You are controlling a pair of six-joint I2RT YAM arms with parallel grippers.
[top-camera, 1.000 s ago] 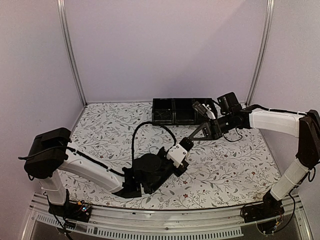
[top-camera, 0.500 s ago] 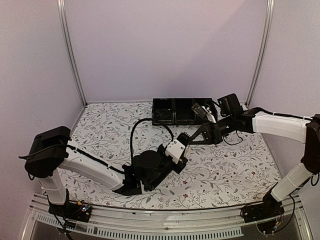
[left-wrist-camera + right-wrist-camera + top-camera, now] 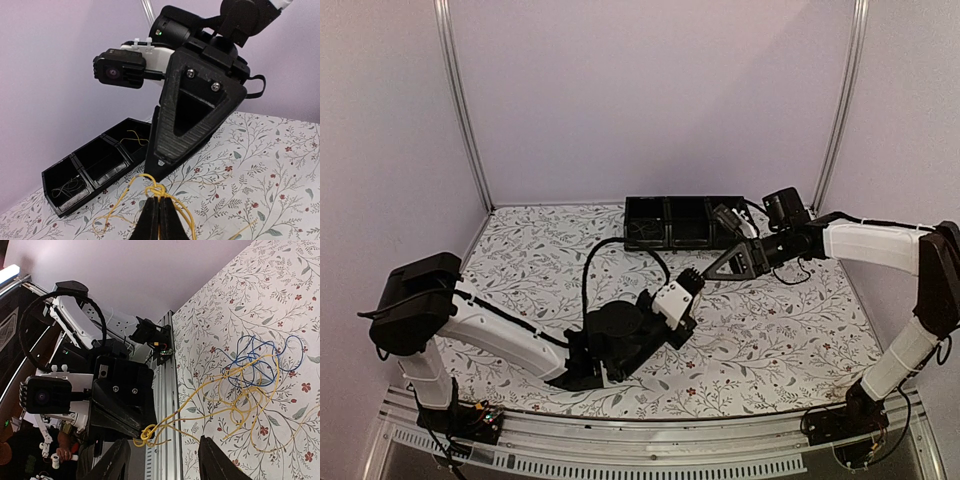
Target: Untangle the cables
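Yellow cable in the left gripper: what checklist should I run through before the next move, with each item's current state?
1. Left gripper shut on the yellow cable: ok.
2. Right gripper open and empty: ok.
3. Yellow cable clear of the blue cable: not ok, their loops overlap on the table.
4. Clearance between the two grippers' tips: cannot tell, they sit very close.
5. Pinched knot lined up between the right gripper's fingers: cannot tell.

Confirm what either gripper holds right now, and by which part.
Left gripper is shut on the thin yellow wire cable, pinching its knotted bunch of loops. Right gripper is open, holding nothing.
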